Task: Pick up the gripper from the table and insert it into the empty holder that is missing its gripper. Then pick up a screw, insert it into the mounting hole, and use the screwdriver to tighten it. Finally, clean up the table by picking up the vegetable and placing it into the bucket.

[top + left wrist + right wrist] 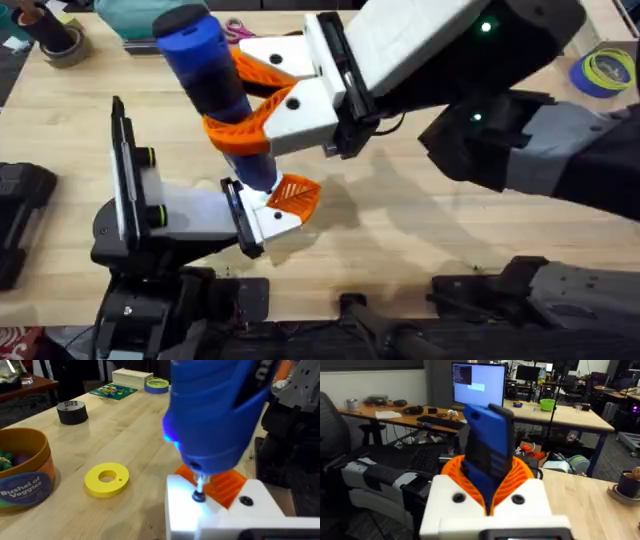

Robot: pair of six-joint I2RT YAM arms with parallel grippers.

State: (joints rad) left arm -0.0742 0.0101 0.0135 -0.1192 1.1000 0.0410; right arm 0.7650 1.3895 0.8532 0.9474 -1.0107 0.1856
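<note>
Screwdriver first: the slim bright blue pen-shaped electric screwdriver [215,90] stands nearly upright in the overhead view, clamped between the orange ribbed fingers of the right gripper [250,105], whose white blocks reach in from the right. Its tip comes down on the white angular plastic holder [268,218], where the small orange ribbed gripper tip [297,195] sits; the holder is one finger of the left gripper [265,212], and those fingers are shut. In the left wrist view the screwdriver [215,415] looms above the holder [220,510], its thin metal bit [199,487] meeting a dark screw head on the white face, just beside the orange tip [225,485]. Well apart from the holder on the light wooden surface [140,435] lie a flat yellow tape ring [106,479], the orange-yellow bucket with a dark blue band [25,477] and a black tape roll [71,412]. In the right wrist view the screwdriver [487,445] rises between orange pads [520,477].
</note>
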